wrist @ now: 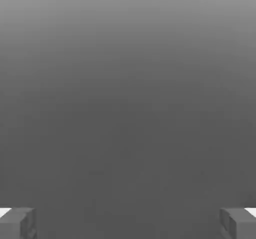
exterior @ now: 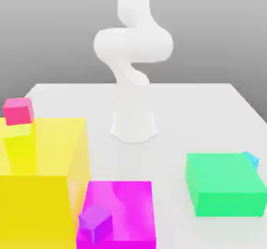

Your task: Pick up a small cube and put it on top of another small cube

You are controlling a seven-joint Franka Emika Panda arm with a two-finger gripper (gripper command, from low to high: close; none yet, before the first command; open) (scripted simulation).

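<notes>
Grey gradient backdrop, white tabletop (exterior: 208,117) in the exterior view. White arm (exterior: 133,50) stands on its round base at the middle of the tabletop, rising up out of the top of that view. Hand view: two grey fingertips (wrist: 17,223) sit at opposite edges with a wide gap between them, nothing in it, so the jaws of the gripper (wrist: 128,224) are spread wide and released, holding nothing, plain grey beyond. Cyan cube (exterior: 252,159) is at the exterior view's right, mostly hidden behind the far corner of the big green block (exterior: 224,185), just a tip peeking out; can't tell if the two touch. Pink-red cube (exterior: 19,111) is at the exterior view's left, above the big yellow block (exterior: 41,185); can't tell whether it rests on the small yellow cube there or on the block. Big magenta block (exterior: 122,211) sits at the front, just beside the yellow block. Small purple cube (exterior: 95,223) is at the magenta block's near-left corner, tilted. The cyan and pink-red cubes are well apart, on opposite sides of the arm.
</notes>
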